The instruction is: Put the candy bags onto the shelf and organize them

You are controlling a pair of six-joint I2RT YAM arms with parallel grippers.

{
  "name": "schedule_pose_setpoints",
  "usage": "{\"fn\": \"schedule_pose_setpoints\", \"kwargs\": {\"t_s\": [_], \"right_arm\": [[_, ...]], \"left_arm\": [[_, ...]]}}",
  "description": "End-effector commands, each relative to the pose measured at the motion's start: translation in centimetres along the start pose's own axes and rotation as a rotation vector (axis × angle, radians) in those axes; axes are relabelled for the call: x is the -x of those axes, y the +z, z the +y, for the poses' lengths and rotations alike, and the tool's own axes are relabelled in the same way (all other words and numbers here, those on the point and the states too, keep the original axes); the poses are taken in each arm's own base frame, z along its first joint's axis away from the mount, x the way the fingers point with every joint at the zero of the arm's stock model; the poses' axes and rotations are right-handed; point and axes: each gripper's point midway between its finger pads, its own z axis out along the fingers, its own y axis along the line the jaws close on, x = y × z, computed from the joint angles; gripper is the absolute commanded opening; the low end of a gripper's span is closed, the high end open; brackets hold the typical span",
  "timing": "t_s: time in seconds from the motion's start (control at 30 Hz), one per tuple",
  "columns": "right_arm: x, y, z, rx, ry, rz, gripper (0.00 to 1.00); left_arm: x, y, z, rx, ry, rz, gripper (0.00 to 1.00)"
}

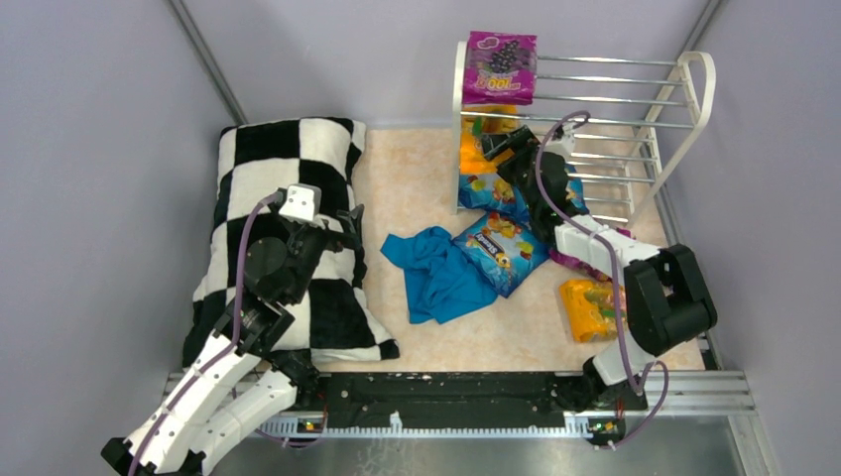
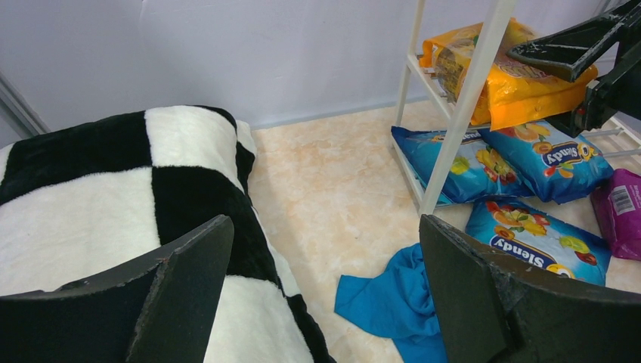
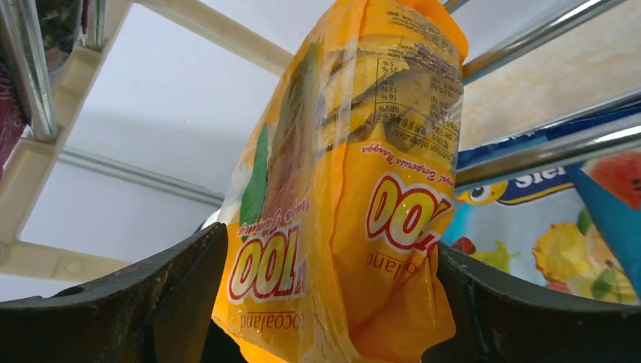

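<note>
The white shelf (image 1: 684, 94) stands at the back right. A purple candy bag (image 1: 502, 65) lies on its top tier. An orange bag (image 3: 348, 197) rests on the middle tier, and my right gripper (image 3: 325, 302) stands open around its near end, the left finger clear of it. Two blue bags (image 2: 461, 162) lie on the lowest level. On the floor are another blue bag (image 1: 501, 251), an orange bag (image 1: 587, 307) and a purple one (image 2: 620, 212) partly under the right arm. My left gripper (image 2: 325, 287) hangs open and empty over the pillow's edge.
A black-and-white checkered pillow (image 1: 288, 178) fills the left side. A teal-blue cloth (image 1: 436, 273) lies crumpled on the beige floor beside the blue bag. Purple walls close in the back and both sides. The shelf post (image 2: 465, 106) stands between the left gripper and the bags.
</note>
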Motion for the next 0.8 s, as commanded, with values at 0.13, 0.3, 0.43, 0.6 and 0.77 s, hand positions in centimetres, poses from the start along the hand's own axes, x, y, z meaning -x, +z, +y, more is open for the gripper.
{"fn": "schedule_pose_setpoints", "kwargs": {"t_s": [0.13,0.3,0.43,0.6,0.77], "right_arm": [[0.3,-2.7,-2.3,-0.179,-0.138,0.071,0.89],[-0.1,-4.2,-2.9,-0.201,-0.233,0.135,0.89],[-0.3,-5.3,-2.1,-0.153,-0.303,0.185,0.85],[-0.7,-6.5,-1.4,-0.116,-0.336,0.239,0.8],[-2.8,-6.5,-0.2,-0.001,-0.321,0.287,0.79]], "left_arm": [[0.3,0.5,-0.7,-0.028,-0.003,-0.011,0.99],[0.4,0.6,-0.7,-0.031,-0.003,-0.009,0.99],[0.3,0.5,-0.8,-0.032,-0.003,-0.008,0.99],[0.2,0.7,-1.0,-0.043,0.0,0.0,0.99],[-0.1,0.9,-1.1,-0.045,0.004,0.014,0.99]]}}
